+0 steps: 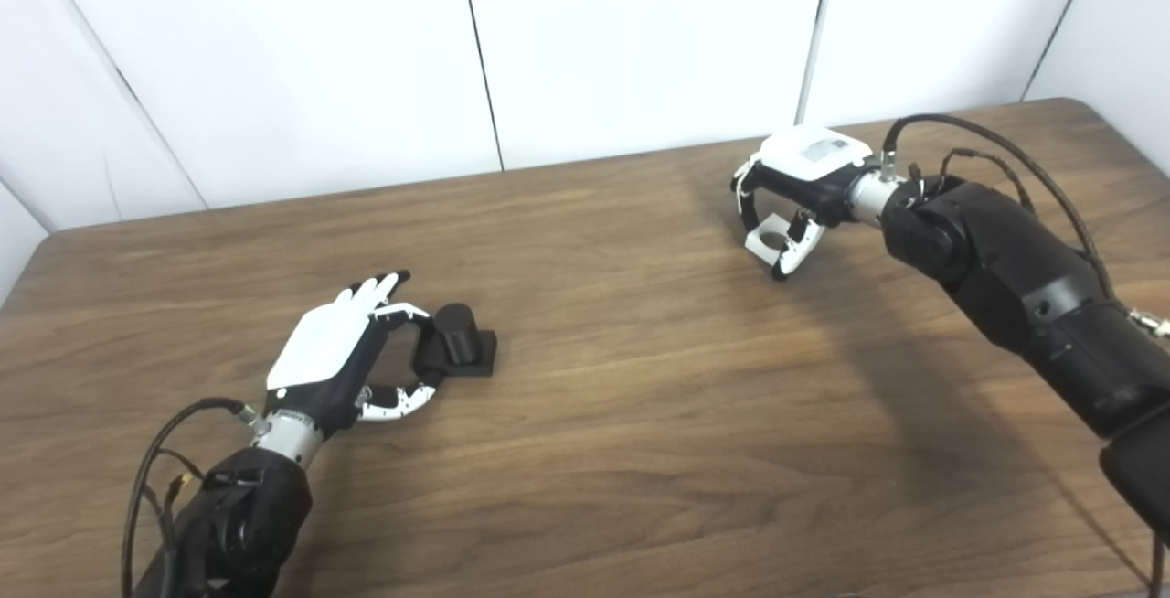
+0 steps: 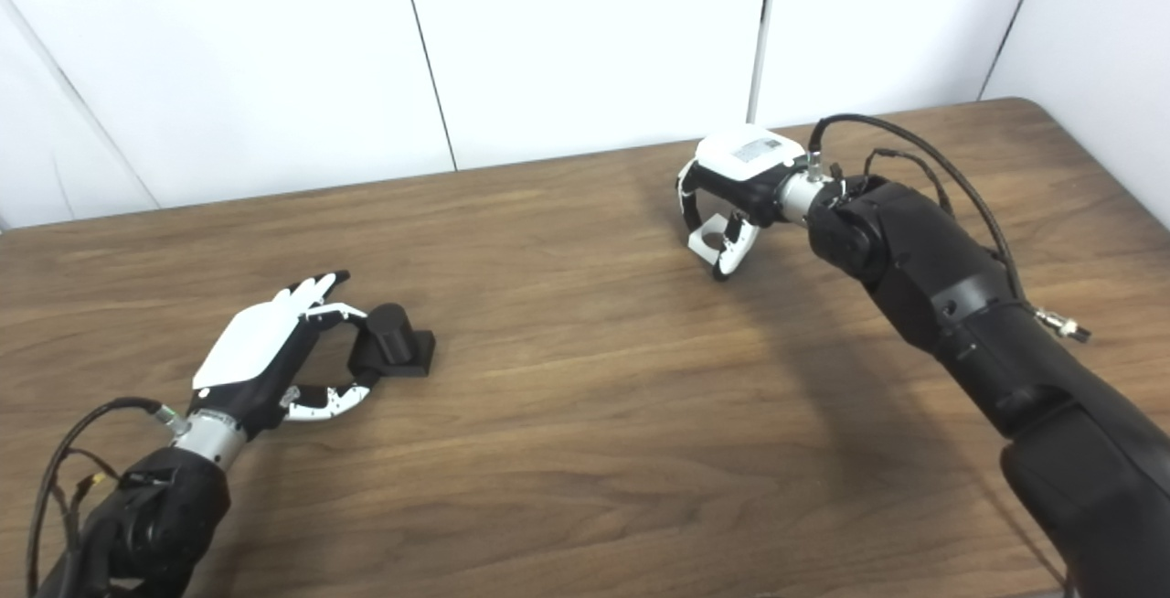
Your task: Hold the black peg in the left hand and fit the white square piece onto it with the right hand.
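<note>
The task stood at its grasping step, with neither part yet brought to the other. On the near left of the wooden counter (image 1: 640, 415), the left robot hand (image 1: 352, 351) lay low with its fingers (image 1: 402, 313) and thumb curled around the black peg (image 1: 457, 335), which stood upright on its square base on the counter; whether the grip was firm or only loosely cupping it was hard to tell from the head views. Well apart, toward the far right, the right robot hand (image 1: 793, 205) was closed on the white square piece (image 1: 766, 240), which looked just clear of the surface. The next move seemed to call for holding the peg, carrying the piece across, and lining its hole up squarely over the peg top.
</note>
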